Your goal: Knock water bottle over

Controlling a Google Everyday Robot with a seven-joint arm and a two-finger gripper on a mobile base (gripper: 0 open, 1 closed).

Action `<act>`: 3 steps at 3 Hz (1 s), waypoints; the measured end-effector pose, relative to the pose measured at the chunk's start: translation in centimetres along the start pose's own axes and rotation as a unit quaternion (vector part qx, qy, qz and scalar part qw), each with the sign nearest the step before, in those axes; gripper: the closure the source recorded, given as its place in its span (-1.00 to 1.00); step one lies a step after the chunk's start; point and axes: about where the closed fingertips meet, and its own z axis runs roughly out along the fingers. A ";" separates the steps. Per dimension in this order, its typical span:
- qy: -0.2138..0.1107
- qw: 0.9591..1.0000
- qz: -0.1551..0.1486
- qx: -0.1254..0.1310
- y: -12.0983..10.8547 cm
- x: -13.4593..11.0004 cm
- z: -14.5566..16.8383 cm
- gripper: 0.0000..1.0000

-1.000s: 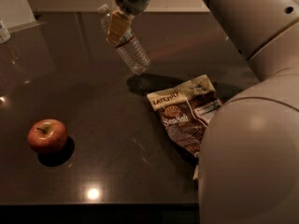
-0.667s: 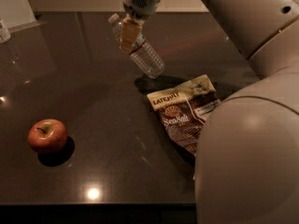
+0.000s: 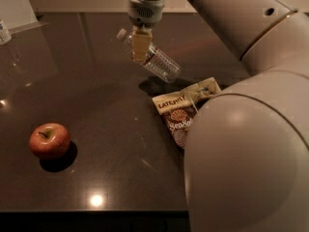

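In the camera view, the water bottle (image 3: pixel 161 65) has tipped further since a second ago. It was leaning moderately then; now it slants steeply, with the white cap toward the upper left and the base toward the lower right. The tool (image 3: pixel 140 45) has travelled right with it and sits at upper centre of the frame, against the bottle's shoulder just below the cap. From here I can tell that the tool is clamped on the bottle, not only pressed against it.

The bottle hangs over the dark surface (image 3: pixel 96 86), with its shadow directly beneath. The base does not touch down. Just below and right of it lies a snack bag (image 3: pixel 176 111), partly hidden by the robot's own pale arm (image 3: pixel 251 149), which fills the right side. An apple (image 3: pixel 49 140) rests at lower left, well apart from the rest.

I judge the bottle to be light, thin-walled and springy. Its ribbed clear plastic would be slick under a pad, and its round body would roll once it is down. The stiff neck and shoulder give the best purchase, because the soft middle would dent. High contact also gives the most leverage for tipping. Once it is let go, I expect it could roll toward the bag.
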 end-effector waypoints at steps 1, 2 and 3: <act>0.040 0.998 -0.043 -0.012 0.0 0.2 1.9 0.35; 0.075 0.994 -0.076 -0.020 -0.1 0.5 3.3 -0.11; 0.096 0.991 -0.092 -0.030 -0.4 0.9 4.7 -0.57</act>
